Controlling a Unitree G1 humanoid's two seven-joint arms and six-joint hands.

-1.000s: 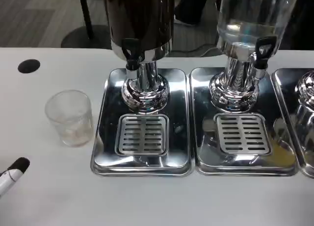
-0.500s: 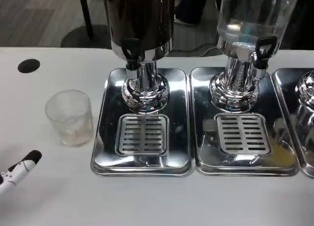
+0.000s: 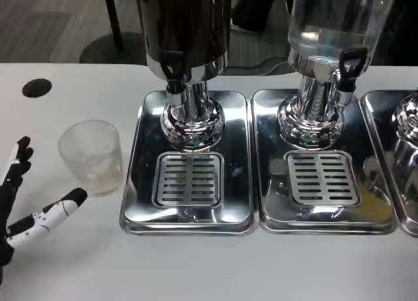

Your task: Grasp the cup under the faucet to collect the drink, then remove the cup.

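Since the earlier frames, the left hand [image 3: 26, 203] has come further into the head view from the lower left edge, and more of its fingers [image 3: 62, 209] now show, spread apart and holding nothing. One black-tipped finger reaches toward 2 o'clock and ends just short of the cup [image 3: 91, 156], not touching it; another points up along the left edge.

That clear, ribbed cup stands upright on the white table [image 3: 215, 268], at 9 o'clock from the nearest drip tray [image 3: 189, 165] and just beside its rim, not under any faucet. At 12 o'clock from the tray's slotted grate rises the dark dispenser [image 3: 186, 33] with its black faucet [image 3: 172, 69]. At 3 o'clock from it stands a second tray [image 3: 323, 164] under a clear dispenser [image 3: 339, 20]. A black round mark [image 3: 36, 87] lies on the table at 11 o'clock from the cup.
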